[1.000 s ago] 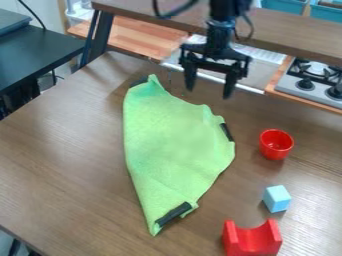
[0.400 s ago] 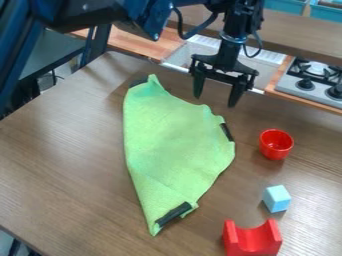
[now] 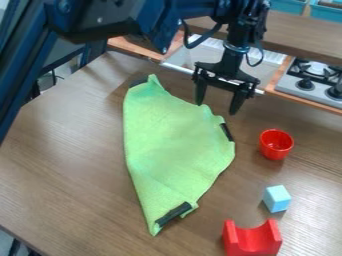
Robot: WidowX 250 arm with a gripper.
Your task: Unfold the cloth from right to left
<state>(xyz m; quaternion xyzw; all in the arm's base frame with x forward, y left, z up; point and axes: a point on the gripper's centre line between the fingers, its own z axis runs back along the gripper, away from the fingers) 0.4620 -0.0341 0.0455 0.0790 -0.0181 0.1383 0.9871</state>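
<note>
Spread apart, the fingers [image 3: 237, 102] of the gripper [image 3: 216, 107] hang at the upper right edge of the green cloth [image 3: 174, 140], which lies partly folded on the brown surface [image 3: 67, 160]. Right of the cloth, a red cup [image 3: 276, 151] stands upright, its red inside showing. Nearer the camera are a light-blue block [image 3: 276, 199] and a red notched block [image 3: 252, 242]. Blue bins [image 3: 288, 6] sit at the back.
</note>
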